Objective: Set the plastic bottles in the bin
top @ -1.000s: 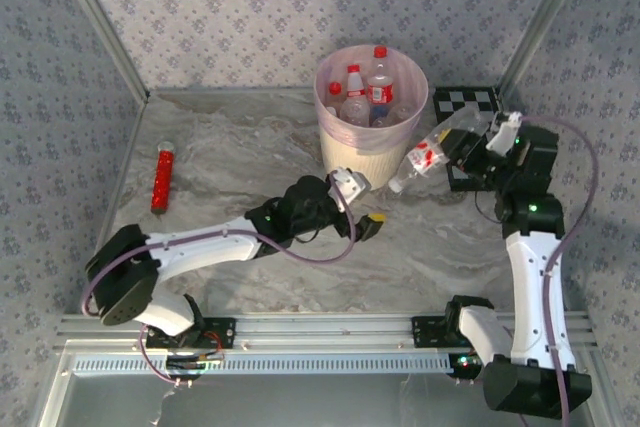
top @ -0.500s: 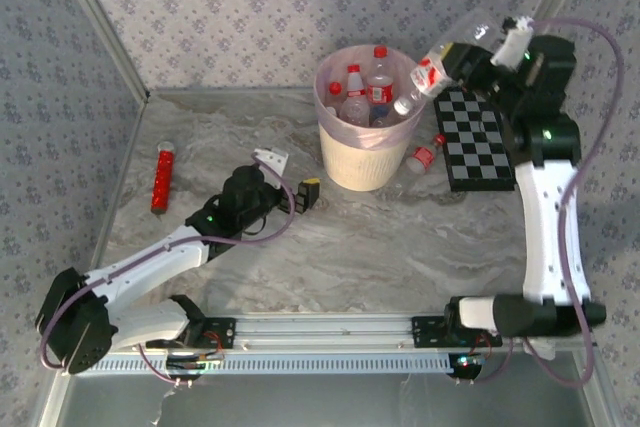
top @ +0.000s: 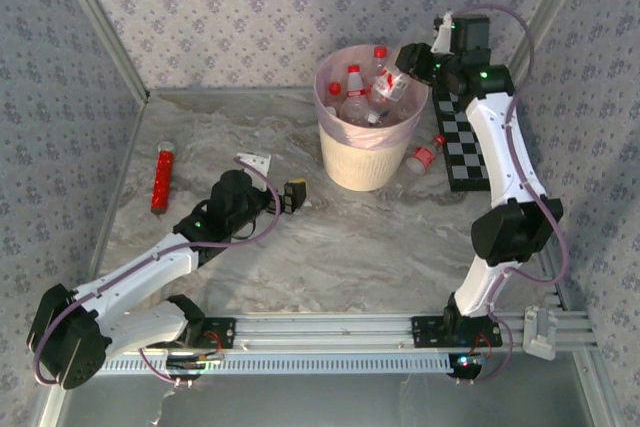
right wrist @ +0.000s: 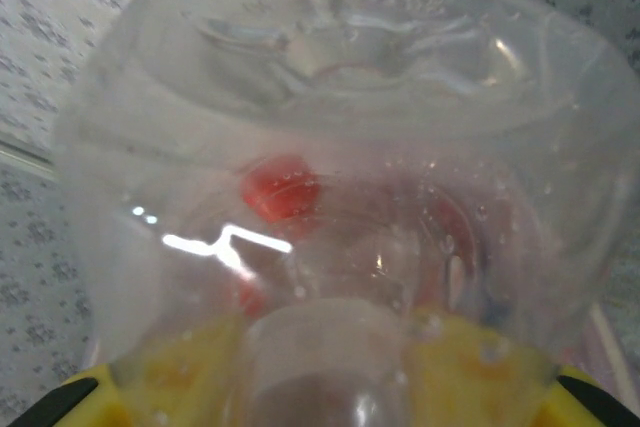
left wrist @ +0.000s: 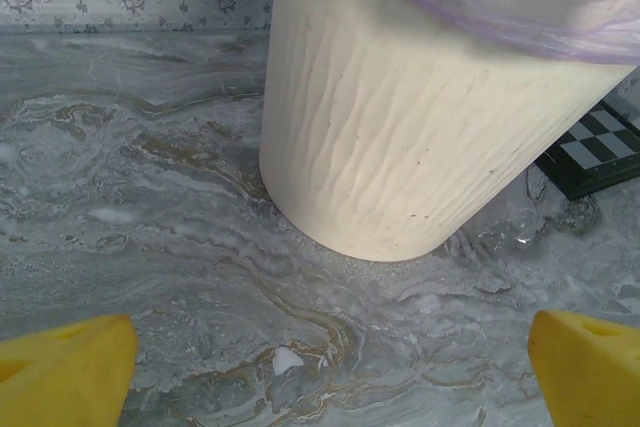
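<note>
My left gripper [top: 274,177] gapes wide and empty, left of the bin [top: 362,159]. Several bottles [top: 353,97] lie inside. Over its right rim my right gripper [top: 409,59] clasps another bottle [top: 389,82]. A loose bottle [top: 425,157] waits just right of the bin.

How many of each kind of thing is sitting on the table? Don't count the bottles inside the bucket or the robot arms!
Bin: 1
Plastic bottle, lying beside the bin: 1
Red tube: 1
Chequered board: 1
Total: 4
</note>
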Controlling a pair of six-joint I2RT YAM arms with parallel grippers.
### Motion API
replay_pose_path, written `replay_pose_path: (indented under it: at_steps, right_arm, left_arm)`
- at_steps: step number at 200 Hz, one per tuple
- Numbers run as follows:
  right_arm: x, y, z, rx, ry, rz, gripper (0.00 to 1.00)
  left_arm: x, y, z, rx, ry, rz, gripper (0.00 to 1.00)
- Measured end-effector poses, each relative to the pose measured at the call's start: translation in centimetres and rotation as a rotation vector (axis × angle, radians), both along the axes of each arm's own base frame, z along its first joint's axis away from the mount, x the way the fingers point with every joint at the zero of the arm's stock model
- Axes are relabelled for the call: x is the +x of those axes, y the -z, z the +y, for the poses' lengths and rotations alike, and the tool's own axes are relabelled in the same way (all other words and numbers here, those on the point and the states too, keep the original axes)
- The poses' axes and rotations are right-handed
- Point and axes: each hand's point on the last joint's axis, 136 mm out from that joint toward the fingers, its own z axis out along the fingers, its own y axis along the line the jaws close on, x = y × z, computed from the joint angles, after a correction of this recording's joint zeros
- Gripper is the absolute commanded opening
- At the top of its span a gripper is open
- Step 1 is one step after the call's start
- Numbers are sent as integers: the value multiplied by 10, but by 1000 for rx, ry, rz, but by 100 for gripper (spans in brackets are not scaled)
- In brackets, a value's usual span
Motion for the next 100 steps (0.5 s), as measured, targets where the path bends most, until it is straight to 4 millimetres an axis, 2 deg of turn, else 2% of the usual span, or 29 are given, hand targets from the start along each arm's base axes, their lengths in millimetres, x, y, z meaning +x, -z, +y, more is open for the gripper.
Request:
replay_pose_path:
  at_steps: [37, 65, 80, 100]
  right_arm:
    - [1, 32, 17, -60, -12, 48, 28]
    - [5, 37, 24, -83, -14, 33, 30]
    - [6, 44, 27, -87, -15, 35, 37]
    - [8, 56, 27, -89, -12, 47, 53]
  left_arm:
    - [1, 5, 0, 9, -2, 12, 100]
    - [2, 6, 0, 10, -2, 16, 100]
    - [2, 7, 0, 12, -2, 20, 100]
    - [2, 8, 0, 12, -2, 20, 100]
